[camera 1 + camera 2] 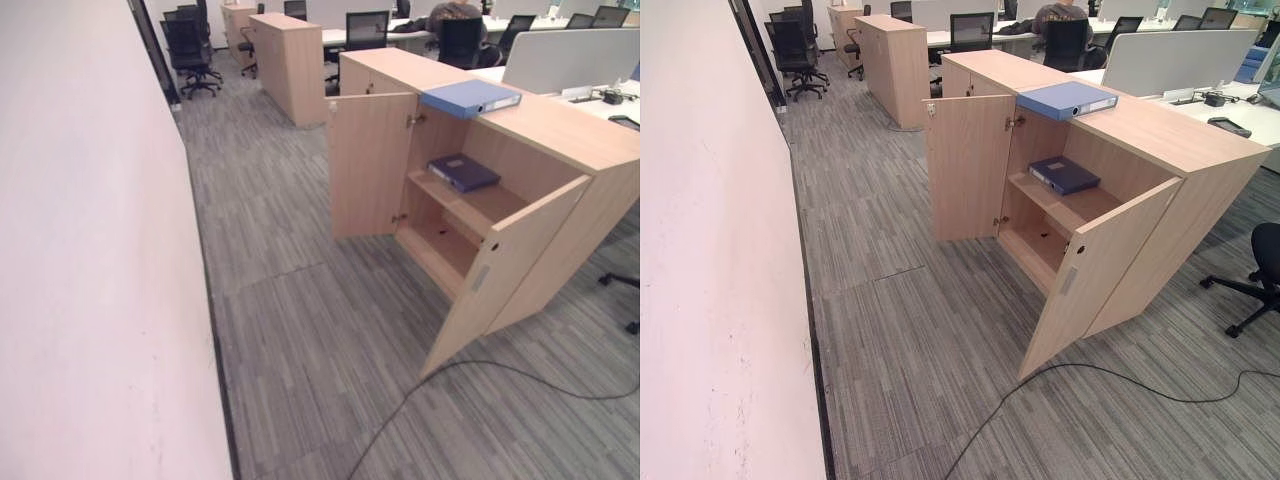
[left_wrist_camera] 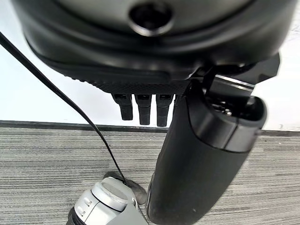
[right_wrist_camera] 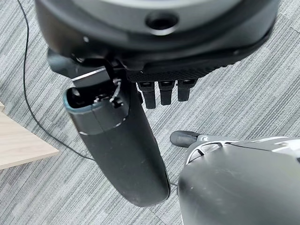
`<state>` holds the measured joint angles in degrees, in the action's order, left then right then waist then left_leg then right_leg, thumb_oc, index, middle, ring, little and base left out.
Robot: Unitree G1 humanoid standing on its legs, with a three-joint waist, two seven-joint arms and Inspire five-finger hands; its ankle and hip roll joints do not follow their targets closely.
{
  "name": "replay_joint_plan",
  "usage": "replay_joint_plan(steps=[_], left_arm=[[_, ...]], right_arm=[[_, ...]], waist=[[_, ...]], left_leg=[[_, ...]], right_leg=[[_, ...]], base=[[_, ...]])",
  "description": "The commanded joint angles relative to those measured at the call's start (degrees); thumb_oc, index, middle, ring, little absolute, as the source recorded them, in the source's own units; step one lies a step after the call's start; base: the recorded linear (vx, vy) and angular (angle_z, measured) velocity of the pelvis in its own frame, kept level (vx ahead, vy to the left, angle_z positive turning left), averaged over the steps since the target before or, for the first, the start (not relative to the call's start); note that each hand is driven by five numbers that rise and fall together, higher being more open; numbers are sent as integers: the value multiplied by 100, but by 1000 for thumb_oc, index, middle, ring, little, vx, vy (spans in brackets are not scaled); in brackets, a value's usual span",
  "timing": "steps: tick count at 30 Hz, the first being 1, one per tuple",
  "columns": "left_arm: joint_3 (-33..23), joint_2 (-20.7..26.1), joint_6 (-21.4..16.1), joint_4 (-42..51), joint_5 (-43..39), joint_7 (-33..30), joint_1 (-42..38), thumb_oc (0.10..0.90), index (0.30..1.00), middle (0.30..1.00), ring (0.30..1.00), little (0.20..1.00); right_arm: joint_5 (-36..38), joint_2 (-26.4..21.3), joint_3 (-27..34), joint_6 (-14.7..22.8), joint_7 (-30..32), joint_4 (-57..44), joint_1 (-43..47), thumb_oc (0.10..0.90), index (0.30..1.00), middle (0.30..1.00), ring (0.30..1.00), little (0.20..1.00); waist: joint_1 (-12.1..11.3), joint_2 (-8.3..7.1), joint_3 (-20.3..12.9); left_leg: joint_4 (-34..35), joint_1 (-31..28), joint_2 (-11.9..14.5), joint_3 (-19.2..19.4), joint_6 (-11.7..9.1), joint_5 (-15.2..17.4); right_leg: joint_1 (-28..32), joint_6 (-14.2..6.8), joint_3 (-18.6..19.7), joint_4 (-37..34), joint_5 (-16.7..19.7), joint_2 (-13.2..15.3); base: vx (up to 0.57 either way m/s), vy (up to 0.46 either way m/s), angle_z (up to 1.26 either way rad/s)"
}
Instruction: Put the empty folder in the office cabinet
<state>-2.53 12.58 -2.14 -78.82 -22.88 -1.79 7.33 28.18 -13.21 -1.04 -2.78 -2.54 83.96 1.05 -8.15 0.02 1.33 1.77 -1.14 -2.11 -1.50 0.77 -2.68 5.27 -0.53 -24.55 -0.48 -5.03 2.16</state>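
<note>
**Approach phase: both hands empty, folder on cabinet top**

The light-blue folder (image 1: 471, 98) lies flat on top of the office cabinet (image 1: 560, 130), well away from both hands, above the open compartment. Both doors (image 1: 968, 165) stand open. A dark-blue folder (image 1: 1064, 174) already lies on the upper shelf (image 1: 1080, 207).

Left hand (image 2: 201, 154): fingers hang straight, relaxed, holding nothing. Right hand (image 3: 119, 145): the same, empty, above the carpet (image 3: 243, 103).

Judgement: the step is closing in on the cabinet. It should go best to come in between the open doors, lift the folder with both hands, then slide it flat onto the shelf beside the dark one.

The eye views give the cabinet and both folders. The wrist views give the state of each hand; the right wrist view also catches a wooden edge (image 3: 23, 145), possibly a door.
</note>
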Motion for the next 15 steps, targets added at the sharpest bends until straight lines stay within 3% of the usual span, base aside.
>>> replay_joint_plan(steps=[1, 6, 7, 8, 10, 11, 15], left_arm=[[-266, 244, -60, -333, -115, -15, -249, 800, 900, 900, 900, 900], [-86, 263, -185, -177, 109, -150, -298, 800, 900, 900, 900, 900], [10, 338, -447, 202, 344, -570, -351, 800, 900, 900, 900, 900], [10, 338, -445, 205, 345, -573, -349, 800, 900, 900, 900, 900], [31, 308, -462, 225, 670, -1166, -424, 800, 900, 900, 900, 900], [-30, 141, -411, 215, 229, -925, -363, 800, 900, 900, 900, 900], [19, 85, -459, 154, 4, -658, -341, 800, 900, 900, 900, 900]], right_arm=[[-120, 109, -212, 108, -10, 109, 322, 800, 900, 900, 900, 900], [-212, 175, -311, 155, 86, 86, 358, 800, 900, 900, 900, 900], [-154, 267, -347, 233, 199, 43, 352, 800, 900, 900, 900, 900], [-154, 268, -347, 233, 199, 43, 351, 800, 900, 900, 900, 900], [-113, 428, -402, 352, 426, -19, 332, 800, 900, 900, 900, 900], [-80, 457, -382, 376, 527, -92, 356, 800, 900, 900, 900, 900], [1, 402, -340, 415, 477, -148, 343, 800, 900, 900, 900, 900]], waist=[[-124, -273, 114], [-129, -294, 109], [-147, -322, 124], [-147, -323, 124], [-149, -365, 134], [-141, -369, 149], [-121, -363, 151]], left_leg=[[323, -166, 41, -325, -322, 306], [323, -173, 35, -351, -322, 315], [323, -177, 30, -365, -326, 317], [323, -178, 30, -365, -326, 318], [323, -178, 28, -354, -330, 318], [323, -176, 34, -339, -327, 319], [323, -178, 42, -334, -327, 318]], right_leg=[[341, -351, -97, -452, 344, 264], [346, -349, -97, -452, 342, 269], [352, -348, -95, -452, 344, 268], [352, -348, -95, -452, 343, 268], [353, -345, -84, -452, 340, 262], [347, -346, -78, -452, 347, 257], [346, -343, -76, -452, 351, 252]], base=[[0, 0, 0], [0, 0, 0], [0, 0, 0], [0, 0, 0], [-5, -6, 2], [0, 0, 0], [-14, -1, -3]])
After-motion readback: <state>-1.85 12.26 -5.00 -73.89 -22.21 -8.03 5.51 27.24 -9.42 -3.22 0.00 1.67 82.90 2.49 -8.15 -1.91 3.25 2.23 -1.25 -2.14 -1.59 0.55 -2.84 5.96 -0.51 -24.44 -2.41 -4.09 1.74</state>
